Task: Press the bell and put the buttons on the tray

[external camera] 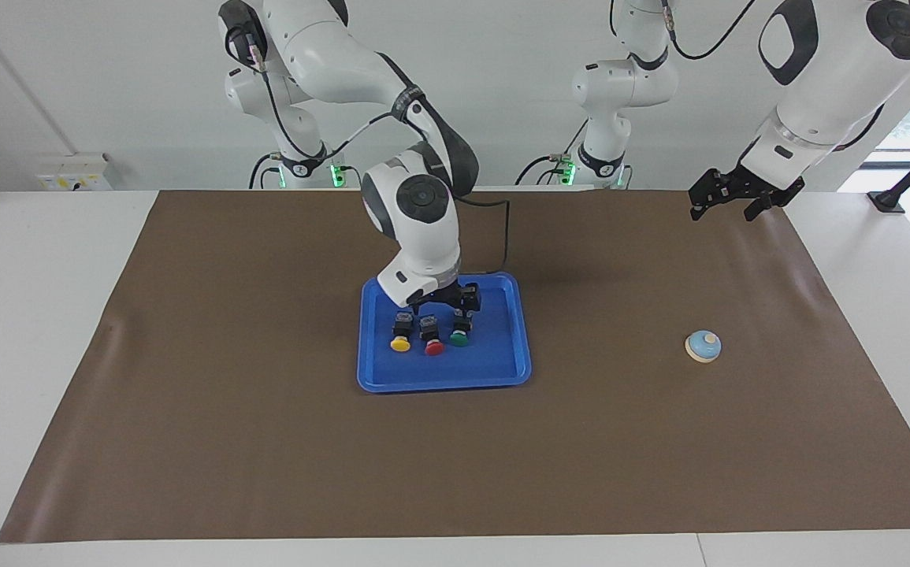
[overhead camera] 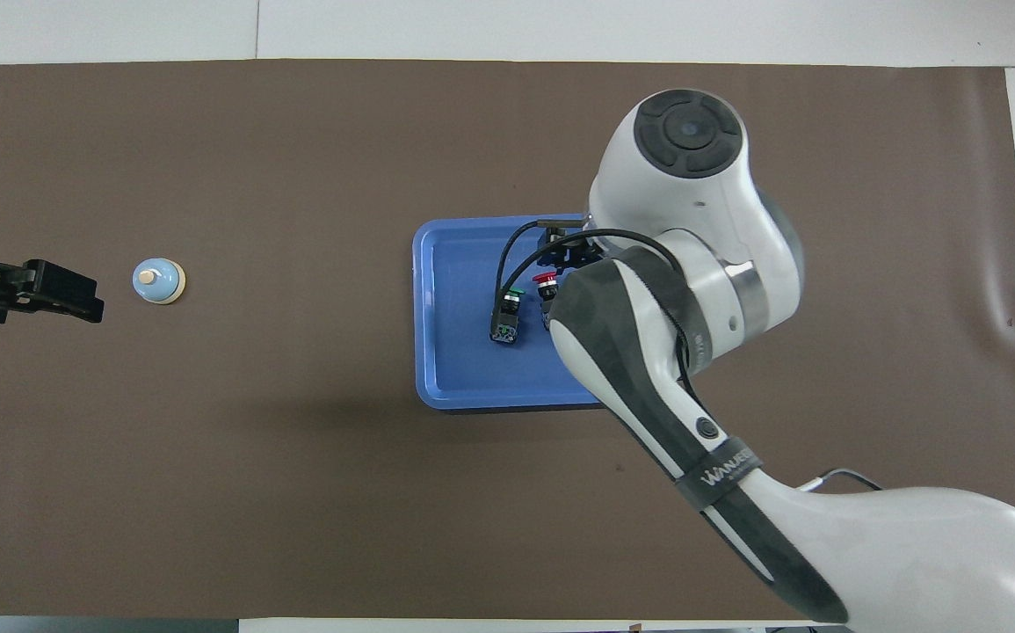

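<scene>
Right gripper (external camera: 447, 302) hangs open and empty over the tray (external camera: 494, 370), above the three buttons (external camera: 429, 337); left gripper (external camera: 726, 197) waits open, bell (external camera: 703, 346) well apart. From overhead, the right arm (overhead camera: 674, 290) hides the yellow button.

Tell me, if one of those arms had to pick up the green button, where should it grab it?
Probably by the black blocky body of the green button, coming straight down from above. It lies in the blue tray, its flat sides suit two fingers, and the round cap would likely slip. The red button lies close beside it, so the fingers need care there.
</scene>
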Robot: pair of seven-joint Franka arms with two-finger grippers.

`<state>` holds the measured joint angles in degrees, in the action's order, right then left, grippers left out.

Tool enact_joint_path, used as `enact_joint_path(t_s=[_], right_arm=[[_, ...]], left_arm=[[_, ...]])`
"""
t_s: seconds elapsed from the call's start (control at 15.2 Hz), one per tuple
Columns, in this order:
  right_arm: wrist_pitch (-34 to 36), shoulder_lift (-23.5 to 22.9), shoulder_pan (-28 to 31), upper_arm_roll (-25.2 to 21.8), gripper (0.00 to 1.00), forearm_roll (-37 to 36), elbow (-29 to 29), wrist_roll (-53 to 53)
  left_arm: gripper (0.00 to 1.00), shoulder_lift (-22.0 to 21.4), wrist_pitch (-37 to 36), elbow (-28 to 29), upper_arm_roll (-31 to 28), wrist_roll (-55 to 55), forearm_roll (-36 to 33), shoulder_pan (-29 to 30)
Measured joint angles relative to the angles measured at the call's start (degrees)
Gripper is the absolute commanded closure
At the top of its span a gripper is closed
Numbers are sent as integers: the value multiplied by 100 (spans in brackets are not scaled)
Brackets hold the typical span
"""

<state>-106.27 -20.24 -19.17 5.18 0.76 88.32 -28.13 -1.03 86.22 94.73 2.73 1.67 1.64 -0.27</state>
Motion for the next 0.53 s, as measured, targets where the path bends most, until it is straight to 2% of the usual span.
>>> enact_joint_path(t_s=[0.33,0.53], right_arm=[[865,920,1155,-9,0,-15,15,1694],[1286,1376,1511,-9,0,-16,17,2041]], left_arm=[[0,0,0,0,0,0,0,0],[0,0,0,0,0,0,0,0]])
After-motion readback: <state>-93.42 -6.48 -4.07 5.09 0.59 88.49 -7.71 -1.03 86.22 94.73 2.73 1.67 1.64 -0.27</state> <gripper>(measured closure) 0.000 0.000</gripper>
